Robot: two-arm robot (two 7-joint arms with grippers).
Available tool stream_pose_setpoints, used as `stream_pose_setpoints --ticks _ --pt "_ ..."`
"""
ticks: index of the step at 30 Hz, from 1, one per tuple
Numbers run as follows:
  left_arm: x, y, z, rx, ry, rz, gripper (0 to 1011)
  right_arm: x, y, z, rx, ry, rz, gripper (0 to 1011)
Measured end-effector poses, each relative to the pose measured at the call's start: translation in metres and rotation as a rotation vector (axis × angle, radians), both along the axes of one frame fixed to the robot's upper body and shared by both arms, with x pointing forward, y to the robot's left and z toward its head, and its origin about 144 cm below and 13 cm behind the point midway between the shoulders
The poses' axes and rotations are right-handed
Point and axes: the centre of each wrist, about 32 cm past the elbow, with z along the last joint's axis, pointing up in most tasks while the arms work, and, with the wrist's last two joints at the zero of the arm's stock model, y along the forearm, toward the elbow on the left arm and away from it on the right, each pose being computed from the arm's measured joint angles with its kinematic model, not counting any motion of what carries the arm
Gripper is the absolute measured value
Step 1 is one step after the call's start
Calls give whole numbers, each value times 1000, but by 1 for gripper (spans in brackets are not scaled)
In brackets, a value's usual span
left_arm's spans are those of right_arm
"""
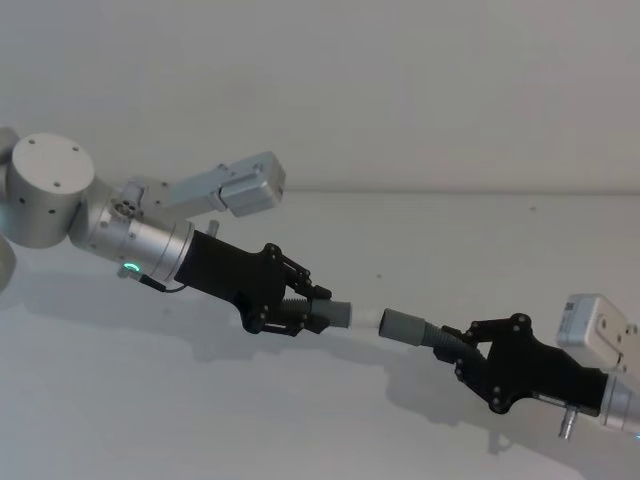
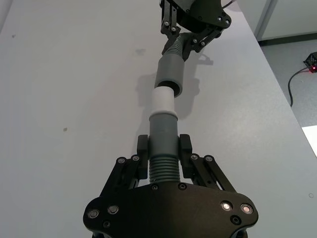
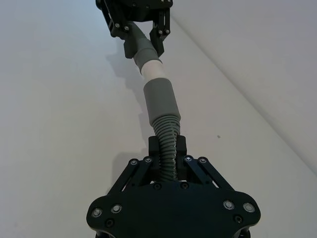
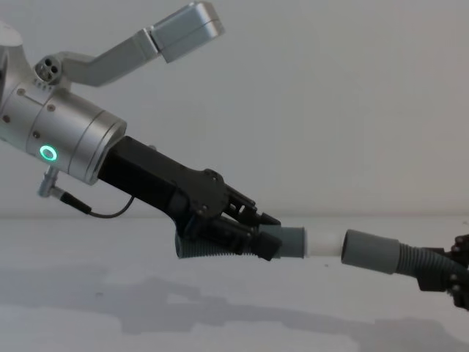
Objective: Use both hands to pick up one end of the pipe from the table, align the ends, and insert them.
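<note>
Light is soft and even, coming from above: the white table (image 1: 300,420) reads pale grey, with no hard glare anywhere. Shadows are diffuse; in the head view a broad faint one lies on the table under the left gripper (image 1: 322,308), and another under the right gripper (image 1: 452,345). In the chest view the shadow smears toward the table's near edge in 2 blurred patches. A green ring (image 4: 48,153) glows on the left wrist (the brightest colour present). Both wrist views are sharp up close, the table's far edge softening slightly.
</note>
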Motion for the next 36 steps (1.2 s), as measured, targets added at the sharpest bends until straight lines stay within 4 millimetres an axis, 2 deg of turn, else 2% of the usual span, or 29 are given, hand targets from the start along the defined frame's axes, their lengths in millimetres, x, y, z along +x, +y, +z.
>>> stream_pose_setpoints --ticks 36 --pt "4 -6 -1 7 17 -41 349 2 9 3 13 18 -18 157"
